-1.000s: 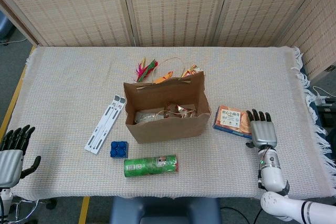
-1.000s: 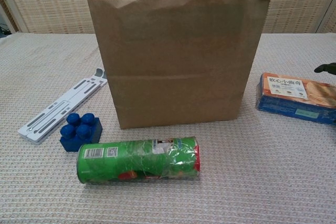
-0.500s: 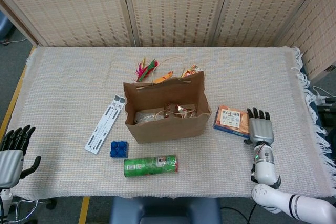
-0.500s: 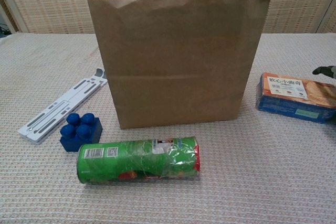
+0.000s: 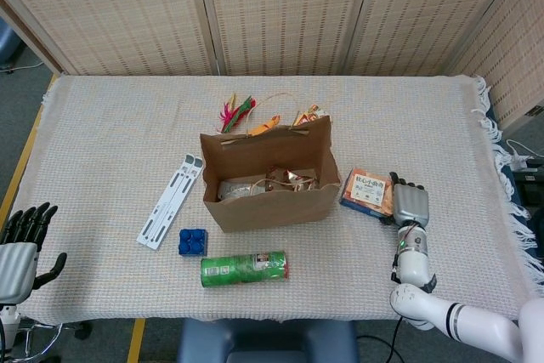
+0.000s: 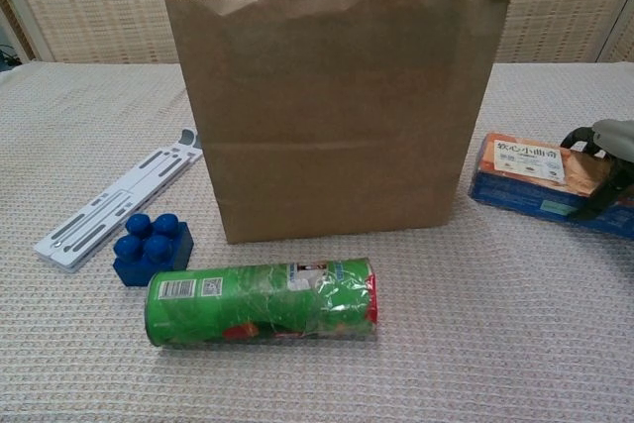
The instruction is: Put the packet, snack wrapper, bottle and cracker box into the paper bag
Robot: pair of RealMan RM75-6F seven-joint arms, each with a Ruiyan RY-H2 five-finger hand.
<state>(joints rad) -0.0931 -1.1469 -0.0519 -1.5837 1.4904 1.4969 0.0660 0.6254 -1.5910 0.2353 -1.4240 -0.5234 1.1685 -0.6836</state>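
The brown paper bag (image 5: 268, 201) (image 6: 337, 96) stands open at mid-table, with a silvery packet (image 5: 242, 188) and a shiny wrapper (image 5: 293, 178) inside. The orange-and-blue cracker box (image 5: 365, 190) (image 6: 525, 177) lies flat just right of the bag. My right hand (image 5: 409, 204) (image 6: 606, 160) grips the box's right end, fingers curled over the top and thumb on the front side. A green cylindrical tube (image 5: 245, 268) (image 6: 263, 301) lies on its side in front of the bag. My left hand (image 5: 19, 248) hangs open off the table's front left corner, holding nothing.
A white folding stand (image 5: 171, 201) (image 6: 119, 200) and a blue toy block (image 5: 193, 241) (image 6: 152, 248) lie left of the bag. Colourful feathers (image 5: 238, 113) and an orange item (image 5: 265, 125) sit behind it. Woven screens close off the back.
My right hand moved left onto the cracker box and closed over its right end. The box shifted slightly left toward the bag. The left hand stayed put.
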